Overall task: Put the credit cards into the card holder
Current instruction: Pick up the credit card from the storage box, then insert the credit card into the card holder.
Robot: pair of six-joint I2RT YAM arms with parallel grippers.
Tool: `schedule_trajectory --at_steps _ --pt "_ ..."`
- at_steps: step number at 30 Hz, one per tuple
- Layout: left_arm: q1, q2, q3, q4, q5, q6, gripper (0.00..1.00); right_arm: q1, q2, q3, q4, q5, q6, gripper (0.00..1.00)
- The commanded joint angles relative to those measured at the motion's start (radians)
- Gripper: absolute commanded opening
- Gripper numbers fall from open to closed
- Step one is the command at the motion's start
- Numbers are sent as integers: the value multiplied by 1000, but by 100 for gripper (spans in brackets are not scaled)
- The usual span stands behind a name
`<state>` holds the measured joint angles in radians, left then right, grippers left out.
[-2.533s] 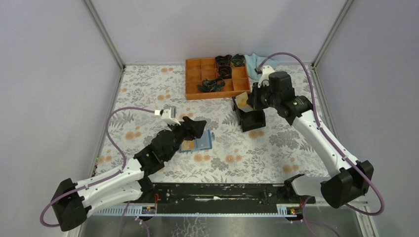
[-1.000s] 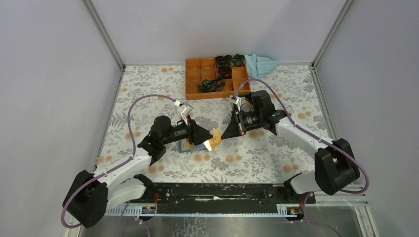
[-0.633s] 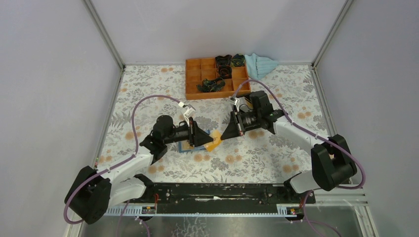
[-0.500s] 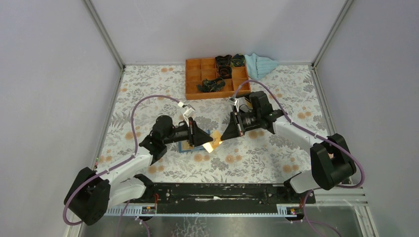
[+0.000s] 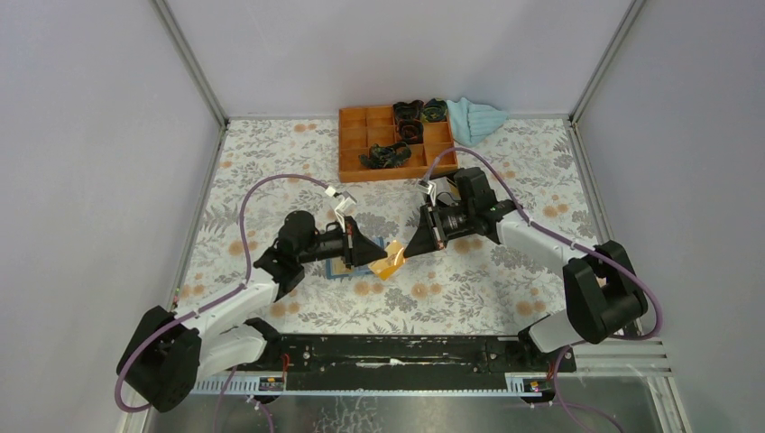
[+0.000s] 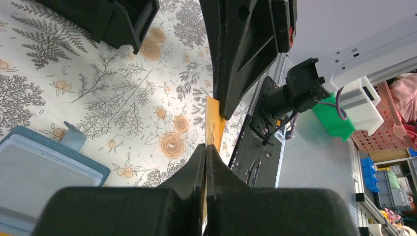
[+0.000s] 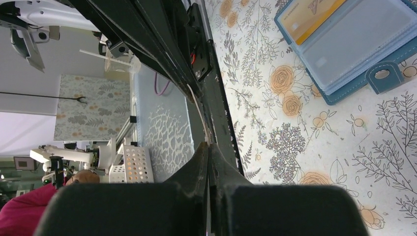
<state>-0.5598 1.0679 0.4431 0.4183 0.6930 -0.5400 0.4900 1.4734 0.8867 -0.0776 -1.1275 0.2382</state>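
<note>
Change: my left hand [image 6: 205, 147] has just closed on the card [image 6: 215, 123].
Other grip: my right hand [image 7: 209, 145] pinches it too.
Card: mid-air, just beside the open holder [image 6: 49, 167].
Meaning: handover; my right can let go, I judge.

Floral table [image 5: 271, 171]: card holder [image 7: 359, 44], orange tray [image 5: 354, 141]

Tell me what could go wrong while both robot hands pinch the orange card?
1. The left gripper and right gripper are both shut on the orange card. If either pulls or twists, the thin card could bend or slip out.
2. Each seems to pinch only one end, so when one lets go the card might drop on the table beside the card holder.
3. The holder lies open and loose, so pushing a card in could slide it.
</note>
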Motion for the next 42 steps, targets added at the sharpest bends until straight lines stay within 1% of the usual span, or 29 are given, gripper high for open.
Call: schedule_trajectory --at_steps 1,3,5,6,8,9,10,11,13,17,21,25,28,32,36,39,42 --pt "7 -13 16 -13 1 9 0 1 9 42 29 -51 1 0" --pt "8 -17 5 4 -5 -3 0 0 15 46 45 -52 15 0" --pt "8 -29 -9 12 -41 -11 0 -3 22 51 50 -44 24 0" --pt "8 -39 -18 17 -63 -18 0 -7 27 53 52 -40 28 4" --pt "6 -63 -35 25 -120 -34 0 -12 34 57 56 -27 34 22" --pt "7 -75 -40 14 -161 -35 0 -12 36 59 57 -22 35 28" --pt "8 -88 -47 11 -195 -38 0 -13 40 62 58 -18 34 32" --pt "7 -99 -53 8 -233 -47 0 -12 44 66 60 -12 34 33" --pt "9 -125 -67 4 -302 -72 0 -13 54 75 60 0 36 33" --pt "8 -173 -100 -28 -477 -135 0 -12 64 111 18 101 12 35" --pt "9 -234 -155 -73 -657 -209 0 -11 58 125 15 260 19 36" --pt "8 -281 -201 -124 -780 -271 0 15 62 124 49 360 58 34" --pt "8 -290 -245 -128 -827 -315 0 59 96 144 49 417 64 32" --pt "9 -303 -320 -77 -853 -367 0 117 156 180 48 499 83 28" --pt "8 -294 -352 -53 -864 -385 0 149 218 198 79 545 137 23" --pt "8 -276 -394 5 -866 -417 0 164 257 206 105 567 173 18" --pt "8 -264 -422 56 -875 -436 0 184 288 223 109 584 183 16"
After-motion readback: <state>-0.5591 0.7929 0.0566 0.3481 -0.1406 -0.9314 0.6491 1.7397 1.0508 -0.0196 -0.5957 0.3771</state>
